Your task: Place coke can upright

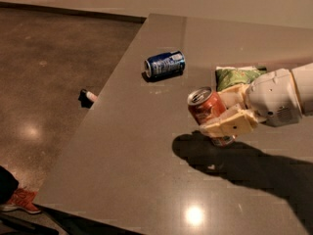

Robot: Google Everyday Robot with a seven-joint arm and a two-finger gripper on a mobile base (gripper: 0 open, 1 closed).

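The coke can (206, 109) is orange-red with a silver top. It is held in my gripper (226, 112), tilted with its top up and to the left, its base at or just above the grey table (146, 151). The cream fingers (230, 124) are closed on the can's sides. The white arm (279, 98) comes in from the right edge. The can's lower part is partly hidden by the front finger.
A blue can (165, 64) lies on its side farther back on the table. A green bag (238, 75) lies behind the gripper. The table's left edge runs diagonally; a small dark object (87, 97) lies on the floor beyond it. An orange shoe (20, 201) is at the bottom left.
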